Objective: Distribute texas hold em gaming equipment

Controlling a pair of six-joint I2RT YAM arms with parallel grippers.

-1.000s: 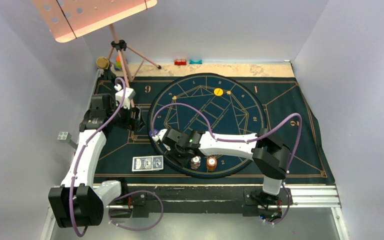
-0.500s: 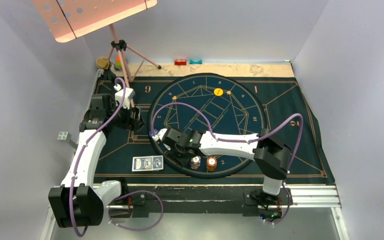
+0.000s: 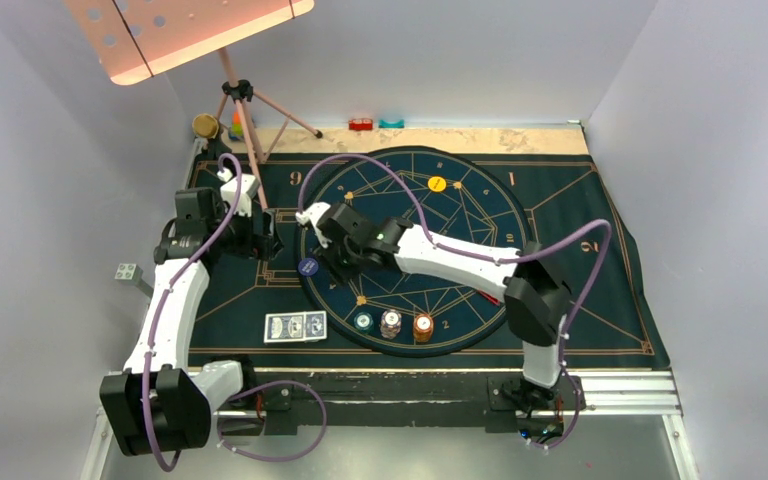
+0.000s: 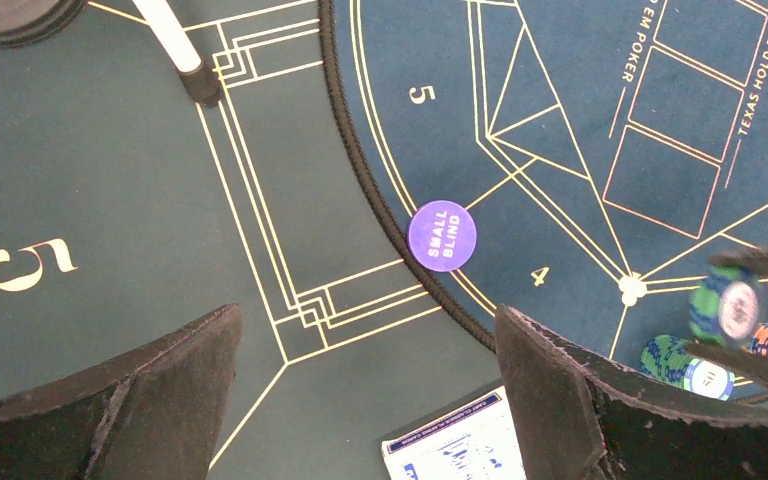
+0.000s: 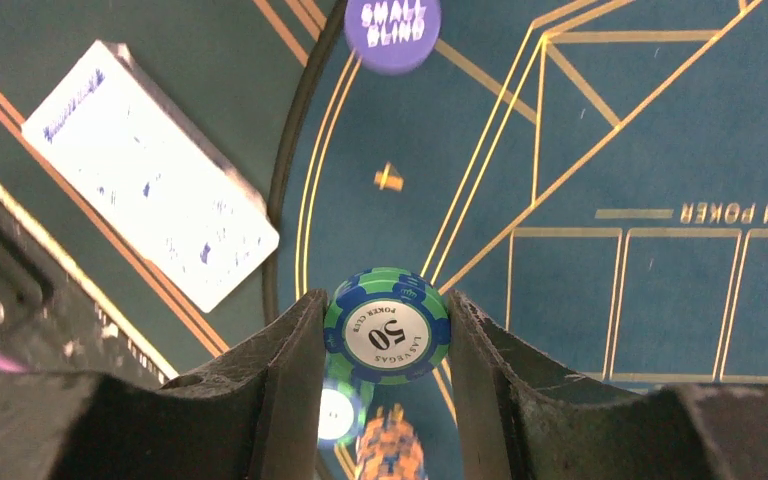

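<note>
- The main risk is the chip (image 5: 387,332) slipping. It is pinched by its rim only, face towards the wrist camera, so a small jolt could twist it out. It would then likely roll across the mat (image 3: 580,290) instead of lying flat.
- If I let go too near the blind disc (image 5: 392,30), the chip could land on it or knock it off the gold ring line.
- The stacks (image 3: 390,323) stand close below the right arm's path, beside the cards (image 3: 295,326). A low sweep back could topple them.
- The left pincer (image 4: 360,390) hovers just beside the same edge of the circle, so a careless reach from either arm could bring the two together.
- The right pincer (image 5: 385,305) is about half closed, clamped on the green "50" chip with both pads against its edge. It holds the chip over the round part of the mat, between the blind disc and the stacks.
- The left pincer is spread wide and holds nothing. It hangs over the mat and touches nothing I can see.
</note>
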